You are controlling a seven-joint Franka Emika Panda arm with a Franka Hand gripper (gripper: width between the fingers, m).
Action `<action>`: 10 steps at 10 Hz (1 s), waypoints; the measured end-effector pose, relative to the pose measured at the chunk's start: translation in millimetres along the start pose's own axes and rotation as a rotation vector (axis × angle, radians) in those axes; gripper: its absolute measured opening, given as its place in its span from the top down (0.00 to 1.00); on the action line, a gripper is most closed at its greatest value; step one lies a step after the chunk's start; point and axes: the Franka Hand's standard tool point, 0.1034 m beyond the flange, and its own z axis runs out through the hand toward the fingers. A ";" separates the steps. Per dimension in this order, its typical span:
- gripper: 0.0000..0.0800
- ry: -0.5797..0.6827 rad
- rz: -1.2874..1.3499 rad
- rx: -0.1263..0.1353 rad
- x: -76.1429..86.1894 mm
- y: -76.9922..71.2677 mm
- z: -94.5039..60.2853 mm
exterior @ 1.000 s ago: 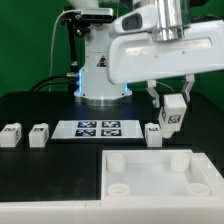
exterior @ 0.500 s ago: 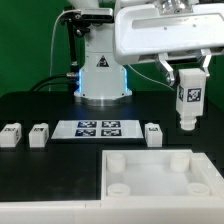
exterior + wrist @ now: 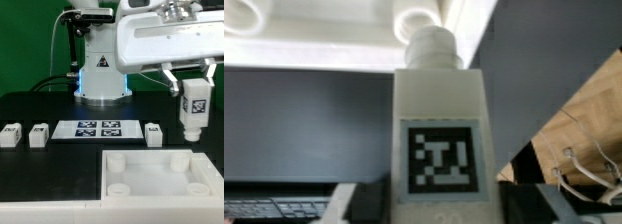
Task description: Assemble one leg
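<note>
Starting at the exterior view's left edge of the black table (image 3: 40,185): the far-left leg (image 3: 11,135) sits on the table, with the second leg (image 3: 39,134) just beside it. Both are little white blocks lying on their sides.

Next comes the marker board (image 3: 96,128), lying flat about mid-table in front of the robot base (image 3: 102,75). Just off the board's right end lies the third leg (image 3: 153,133), close to the board, though I can't tell if they touch.

The big white panel (image 3: 160,175) takes up the near right corner of the table, with round sockets showing at its corners.

Over by the right edge, the gripper (image 3: 193,88) is up in the air with its fingers clamped on the top part of the held leg (image 3: 194,108). The jaws are only as wide as the block itself. That leg hangs upright, off the table, with its square marker facing the exterior camera. Its lower end is above the panel's far right corner area, not touching anything.

In the wrist view the held leg (image 3: 438,140) fills the middle. Its marker faces the camera and its rounded tip points at the panel (image 3: 313,30).
</note>
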 end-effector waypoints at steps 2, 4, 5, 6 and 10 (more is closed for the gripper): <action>0.63 0.015 0.011 0.008 14.6 -1.9 19.4; 0.63 0.013 0.017 0.008 11.6 1.1 35.7; 0.63 -0.002 0.016 0.004 3.8 5.2 42.9; 0.63 -0.010 0.015 0.001 -0.1 8.0 47.0; 0.63 -0.040 0.016 0.002 -16.6 9.0 58.7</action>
